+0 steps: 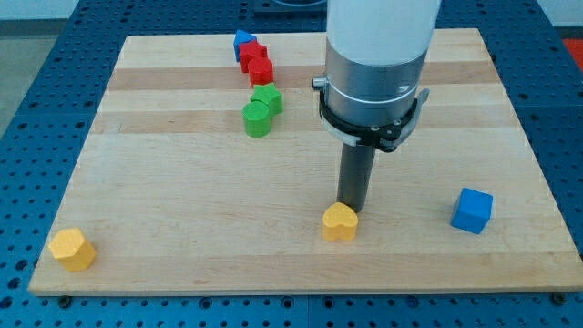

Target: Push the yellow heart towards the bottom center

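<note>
The yellow heart (340, 221) lies near the bottom centre of the wooden board (182, 182), a little right of the middle. My tip (352, 208) stands right behind it, touching or almost touching its upper right edge. The dark rod rises from there into the arm's grey and white body (375, 64).
A yellow hexagon-like block (73, 249) sits at the bottom left corner. A blue cube (472, 210) sits at the lower right. Two green blocks (262, 110) lie left of the arm. Red blocks (258, 64) and a blue block (242, 41) cluster at the top.
</note>
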You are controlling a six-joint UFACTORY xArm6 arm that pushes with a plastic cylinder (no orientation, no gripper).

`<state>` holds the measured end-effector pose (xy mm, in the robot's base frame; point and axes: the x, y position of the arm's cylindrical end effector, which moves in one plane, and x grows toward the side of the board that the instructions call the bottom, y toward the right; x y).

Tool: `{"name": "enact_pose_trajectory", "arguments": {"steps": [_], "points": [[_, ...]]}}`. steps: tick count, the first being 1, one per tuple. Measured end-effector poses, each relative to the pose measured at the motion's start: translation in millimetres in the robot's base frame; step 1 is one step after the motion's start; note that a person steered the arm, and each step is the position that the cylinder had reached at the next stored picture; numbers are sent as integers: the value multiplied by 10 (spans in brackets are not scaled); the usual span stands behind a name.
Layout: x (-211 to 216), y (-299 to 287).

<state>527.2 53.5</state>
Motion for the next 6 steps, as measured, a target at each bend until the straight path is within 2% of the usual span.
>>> {"name": "enact_pose_trajectory", "arguments": {"steps": [2, 6], "points": [[93, 454], [309, -37]]}}
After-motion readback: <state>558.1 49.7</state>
